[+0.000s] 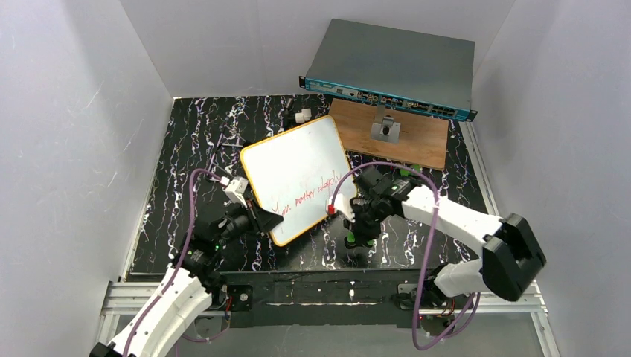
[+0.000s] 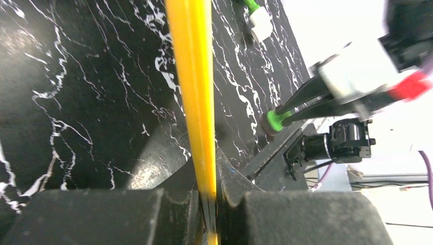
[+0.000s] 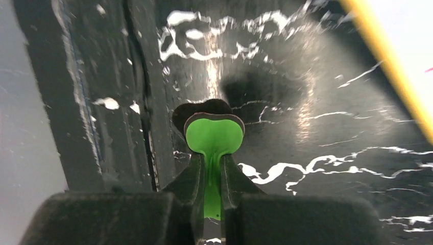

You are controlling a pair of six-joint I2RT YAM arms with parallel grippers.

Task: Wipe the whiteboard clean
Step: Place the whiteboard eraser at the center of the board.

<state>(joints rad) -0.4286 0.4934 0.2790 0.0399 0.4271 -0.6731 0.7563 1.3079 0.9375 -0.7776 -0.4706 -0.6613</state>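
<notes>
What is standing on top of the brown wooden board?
A small grey metal fixture stands on the wooden board. The grey network switch overlaps the board's far edge in this view, so anything there is hidden.

The only writing I found was on the flat white rectangular whiteboard with the thin yellow-orange rim (image 1: 298,167). It was one line of red handwritten scribble (image 1: 309,195) running across its lower part, at about 5 o'clock from the board's middle in the overhead view. It looked like three words, roughly 'You matter already', but the last one was too unclear for me to be sure of. The right wrist view caught just a tiny red fleck (image 3: 428,69) of it at 2 o'clock, which was unreadable. The flat grey-and-teal metal network box (image 1: 394,63) sat at 12 o'clock, and its front strip was too small to read.
</notes>
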